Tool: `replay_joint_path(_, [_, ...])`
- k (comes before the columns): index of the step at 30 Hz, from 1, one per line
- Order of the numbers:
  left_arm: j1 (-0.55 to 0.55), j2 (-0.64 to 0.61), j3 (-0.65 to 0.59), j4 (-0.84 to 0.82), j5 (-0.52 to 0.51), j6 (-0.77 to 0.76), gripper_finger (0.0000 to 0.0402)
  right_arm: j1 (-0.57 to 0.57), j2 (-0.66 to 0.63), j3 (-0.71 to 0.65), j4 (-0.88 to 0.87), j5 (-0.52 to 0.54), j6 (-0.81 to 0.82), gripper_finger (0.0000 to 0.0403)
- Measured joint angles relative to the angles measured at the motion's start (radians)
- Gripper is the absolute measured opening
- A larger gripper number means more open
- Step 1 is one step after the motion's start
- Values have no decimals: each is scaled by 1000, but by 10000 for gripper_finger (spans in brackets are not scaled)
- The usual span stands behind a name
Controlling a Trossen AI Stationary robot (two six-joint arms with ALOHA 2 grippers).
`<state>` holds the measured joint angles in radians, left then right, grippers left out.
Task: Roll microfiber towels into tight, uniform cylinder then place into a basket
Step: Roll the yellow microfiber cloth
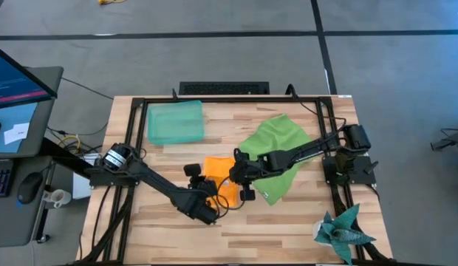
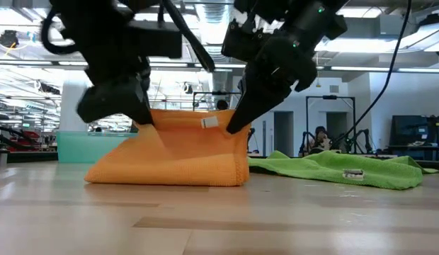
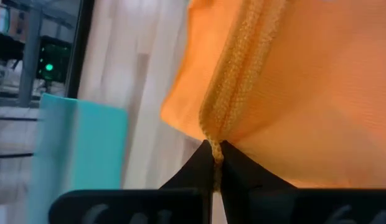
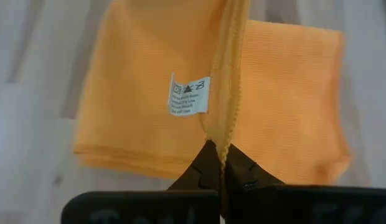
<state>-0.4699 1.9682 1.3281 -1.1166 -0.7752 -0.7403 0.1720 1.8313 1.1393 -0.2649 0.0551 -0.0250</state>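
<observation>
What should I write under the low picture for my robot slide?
Two robot tools, left tool and right tool, pinch the orange towel and lift its top edge; green towel lies beside it.

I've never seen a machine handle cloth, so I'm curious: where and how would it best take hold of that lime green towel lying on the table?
Probably a corner or hemmed edge of the lime green microfiber towel, approached from above. It lies spread and rumpled on the wooden table, so only a raised edge offers the fingers something thin to pinch.
</observation>
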Motion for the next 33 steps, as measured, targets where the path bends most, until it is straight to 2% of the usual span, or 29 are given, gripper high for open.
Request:
replay_joint_path(10, [141, 0, 0, -21, 38, 72, 2, -99, 5, 0, 16, -1, -29, 10])
replay_joint_path(21, [188, 1, -2, 32, 79, 196, 7, -116, 32, 0, 8, -5, -28, 10])
replay_joint_path(26, [190, 1, -4, 11, 90, 202, 31, -122, 36, -4, -10, -6, -29, 10])
replay_joint_path(33, [191, 1, -3, -23, 94, 190, 93, -150, 36, -3, 2, -4, -29, 10])
